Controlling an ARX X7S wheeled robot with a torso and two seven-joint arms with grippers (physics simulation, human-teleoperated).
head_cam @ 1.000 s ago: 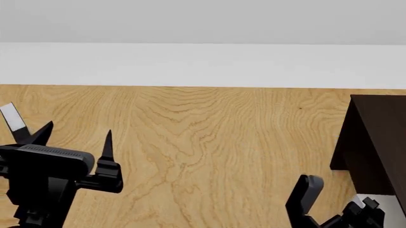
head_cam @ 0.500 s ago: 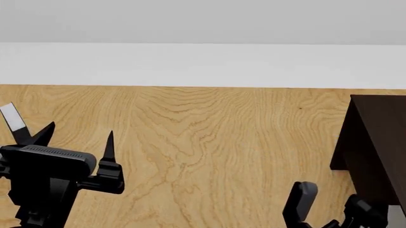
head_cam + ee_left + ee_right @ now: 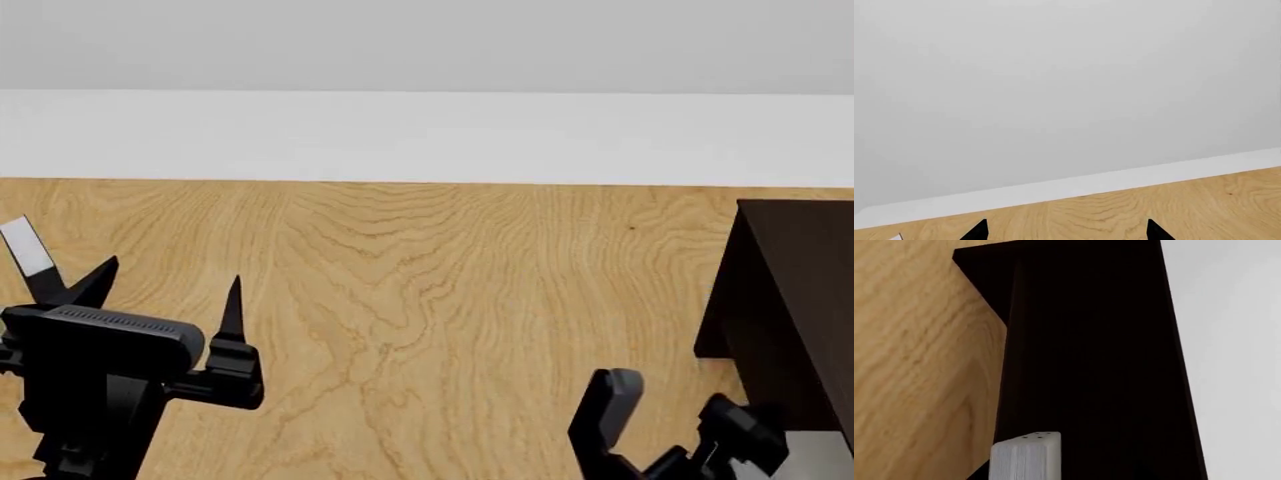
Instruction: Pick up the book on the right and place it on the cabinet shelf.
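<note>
The book is in view. A light-grey book [image 3: 1025, 457] with a ribbed pale page edge and small dark dots on its end stands against the very dark cabinet [image 3: 1094, 365]. It lies just beside one dark fingertip [image 3: 981, 474] of my right gripper; the other fingertip is lost against the dark wood. The right gripper [image 3: 674, 428] hovers low, left of the cabinet [image 3: 787, 300], with nothing between its fingers. No separate shelf board can be made out. My left gripper [image 3: 168, 285] [image 3: 1066, 231] is open and empty over the wooden floor.
Wood-grain floor [image 3: 427, 300] runs back to a white skirting and grey wall [image 3: 427, 130]. A small white strip [image 3: 24, 250] lies beside the left gripper. A pale patch [image 3: 821, 458] shows under the cabinet's near edge; I cannot tell what it is.
The right gripper dipped lower, then shifted left and slightly up, away from the cabinet. The left gripper edged a little to the right.
</note>
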